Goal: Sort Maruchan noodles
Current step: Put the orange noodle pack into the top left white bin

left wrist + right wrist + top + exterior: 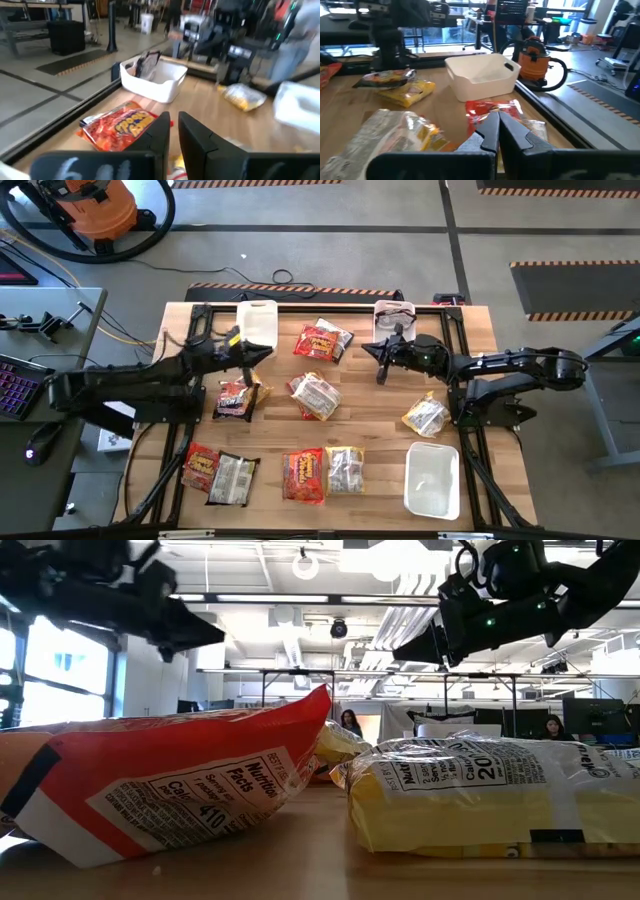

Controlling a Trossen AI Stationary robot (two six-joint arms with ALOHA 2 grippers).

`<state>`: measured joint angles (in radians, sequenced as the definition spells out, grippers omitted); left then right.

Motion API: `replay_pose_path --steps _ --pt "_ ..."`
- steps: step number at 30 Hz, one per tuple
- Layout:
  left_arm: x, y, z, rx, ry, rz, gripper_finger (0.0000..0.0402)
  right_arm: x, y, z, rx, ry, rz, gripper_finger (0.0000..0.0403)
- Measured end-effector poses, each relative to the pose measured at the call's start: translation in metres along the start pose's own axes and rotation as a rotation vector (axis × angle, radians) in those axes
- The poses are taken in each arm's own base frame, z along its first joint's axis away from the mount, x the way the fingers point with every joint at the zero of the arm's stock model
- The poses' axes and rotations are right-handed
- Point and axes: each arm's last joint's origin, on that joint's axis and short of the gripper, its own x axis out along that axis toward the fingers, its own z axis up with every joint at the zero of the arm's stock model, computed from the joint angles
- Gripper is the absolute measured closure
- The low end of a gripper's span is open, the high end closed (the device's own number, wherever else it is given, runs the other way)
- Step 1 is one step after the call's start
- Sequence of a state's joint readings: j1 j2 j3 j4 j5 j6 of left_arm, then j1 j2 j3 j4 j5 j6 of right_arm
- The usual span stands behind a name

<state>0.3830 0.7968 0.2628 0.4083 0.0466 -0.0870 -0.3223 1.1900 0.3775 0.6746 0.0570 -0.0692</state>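
Across the wooden bench [380, 430] in the high view, Maruchan noodles [318, 396] lay scattered: a red-orange and pale pair at upper centre [322, 341]; a yellow-white packet mid-frame; a dark packet [236, 399] left of centre; two packets at lower left [218, 473]; a red one [304, 476] and a pale one [346, 469] side by side at lower centre; one yellow packet [426, 417] at centre right; white bin at top left [257, 323], another at top centre-right [394, 317] with something dark inside, a third at lower right [432, 478].

Left hand [262, 353] sat left of centre, just below the top-left bin and above the dark packet; fingers [165, 131] nearly together with a narrow gap, nothing visibly between them; left wrist view showed a red-orange packet [119, 125] ahead and the bin with dark contents [154, 80] beyond.

Right hand [381, 367] sat right of centre, just below the top centre-right bin; fingers [491, 132] pressed together, empty; right wrist view showed a red packet [495, 111] ahead and a white bin [481, 75].

Low view: both hands up off the bench; red packet [165, 785] and yellow packet [490, 795] close to camera.
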Motion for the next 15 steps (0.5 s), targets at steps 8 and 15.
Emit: replay_pose_path --steps 8,15 --pt "0.054 0.000 0.006 0.168 0.203 -0.007 0.0298 0.000 -0.009 0.000 0.006 -0.001 -0.035 0.0403" --pt "0.102 -0.012 -0.001 0.462 0.319 0.050 0.0244 0.000 -0.010 0.000 -0.004 0.000 -0.038 0.0403"
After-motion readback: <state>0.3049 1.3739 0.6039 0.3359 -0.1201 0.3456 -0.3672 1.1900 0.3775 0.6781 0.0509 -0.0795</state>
